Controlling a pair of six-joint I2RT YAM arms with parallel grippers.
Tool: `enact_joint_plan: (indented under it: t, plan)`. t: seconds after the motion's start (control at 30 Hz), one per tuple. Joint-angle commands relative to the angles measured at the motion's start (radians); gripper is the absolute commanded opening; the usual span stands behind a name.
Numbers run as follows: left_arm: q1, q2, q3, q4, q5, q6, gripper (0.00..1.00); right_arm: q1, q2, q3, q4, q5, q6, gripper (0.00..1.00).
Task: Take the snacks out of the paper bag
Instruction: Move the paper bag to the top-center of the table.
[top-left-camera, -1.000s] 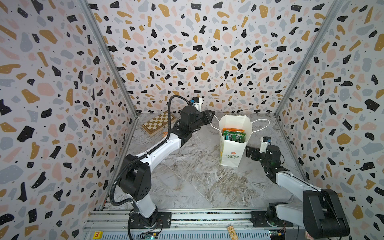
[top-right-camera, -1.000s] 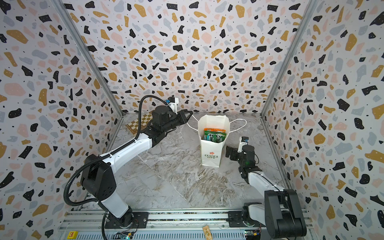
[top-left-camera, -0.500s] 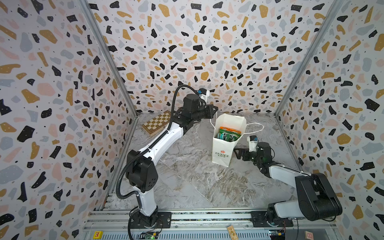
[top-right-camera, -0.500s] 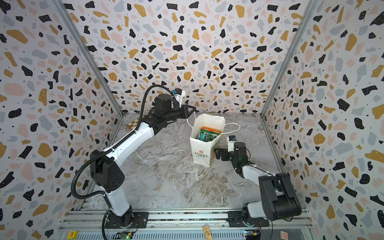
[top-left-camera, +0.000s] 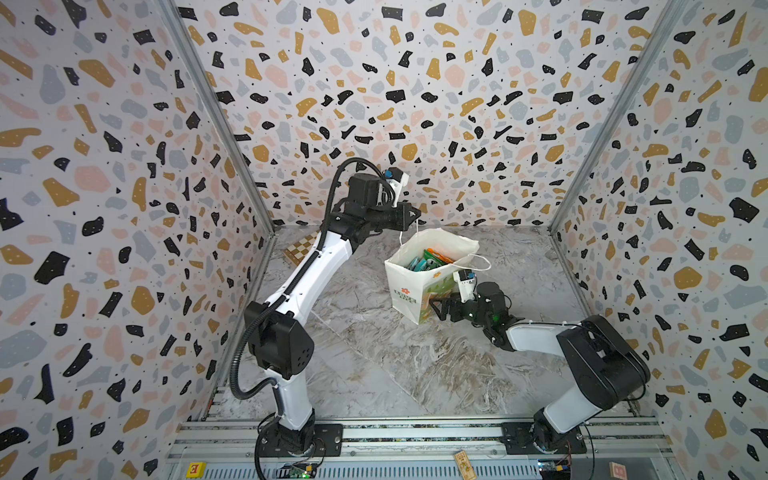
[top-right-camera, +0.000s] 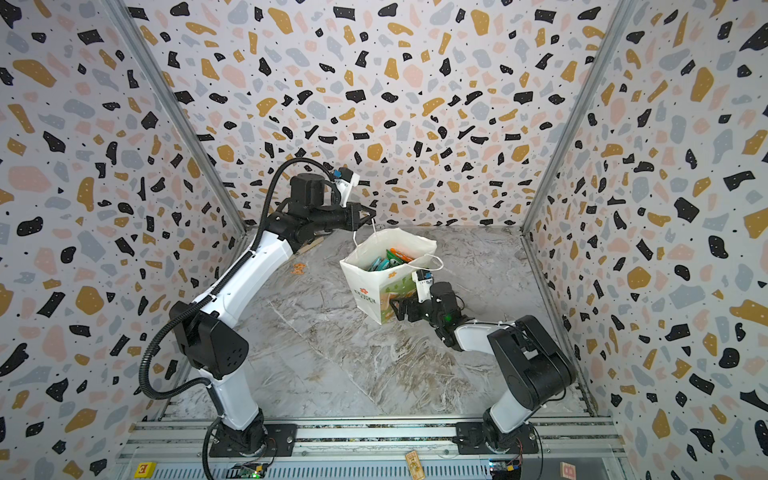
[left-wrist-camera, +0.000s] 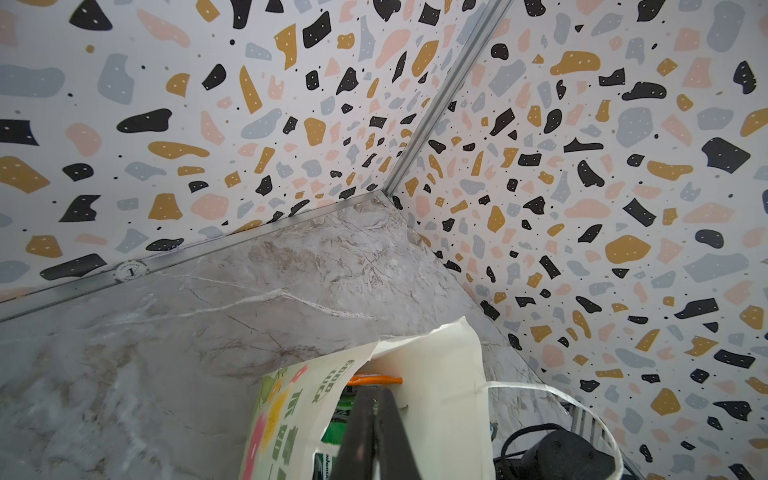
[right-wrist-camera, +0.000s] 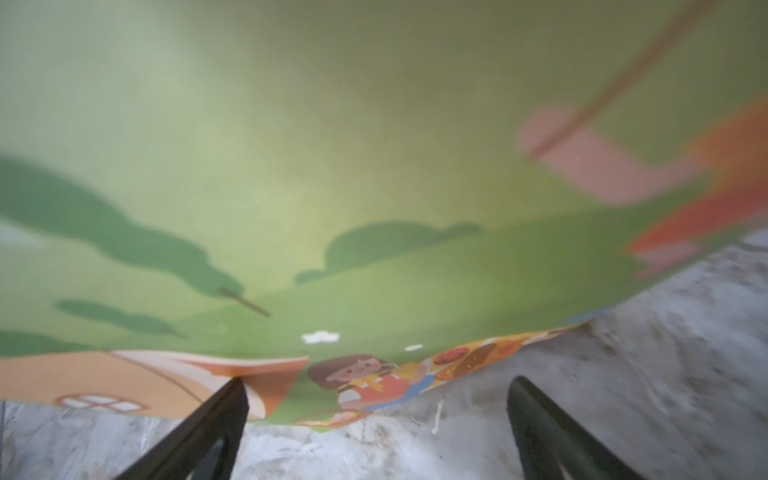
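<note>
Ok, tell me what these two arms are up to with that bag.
The left tool is shut on the handle of the bag, raised at its far side, and the bag leans. The right tool is open, low against the bag's printed side near the base, with one finger touching it. The snacks sit inside the bag; none is out yet.

A white paper bag with a matt, slightly creased surface holds glossy plastic snacks. The table looks like smooth grey marble.
</note>
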Motion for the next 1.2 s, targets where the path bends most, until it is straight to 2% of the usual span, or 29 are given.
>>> enact_joint_plan:
  t: [0.0, 0.4, 0.57, 0.73, 0.97, 1.17]
  plan:
    - [0.034, -0.087, 0.042, 0.070, 0.094, 0.053, 0.00, 0.048, 0.049, 0.067, 0.122, 0.024, 0.037, 0.99]
    - [0.062, -0.099, 0.196, -0.119, 0.052, 0.177, 0.00, 0.167, 0.282, 0.308, 0.223, 0.014, 0.073, 0.99]
    - [0.058, -0.119, 0.140, -0.126, 0.045, 0.180, 0.00, 0.199, 0.332, 0.367, 0.218, 0.019, 0.078, 0.99]
    - [0.013, -0.192, -0.026, -0.068, -0.034, 0.191, 0.00, 0.199, 0.298, 0.292, 0.218, 0.049, 0.067, 0.99]
    - [-0.053, -0.291, -0.239, 0.062, -0.143, 0.169, 0.00, 0.175, 0.148, 0.082, 0.198, 0.102, 0.056, 0.99]
    - [-0.100, -0.338, -0.343, 0.147, -0.194, 0.138, 0.00, 0.136, -0.009, -0.038, 0.041, 0.182, 0.046, 0.99]
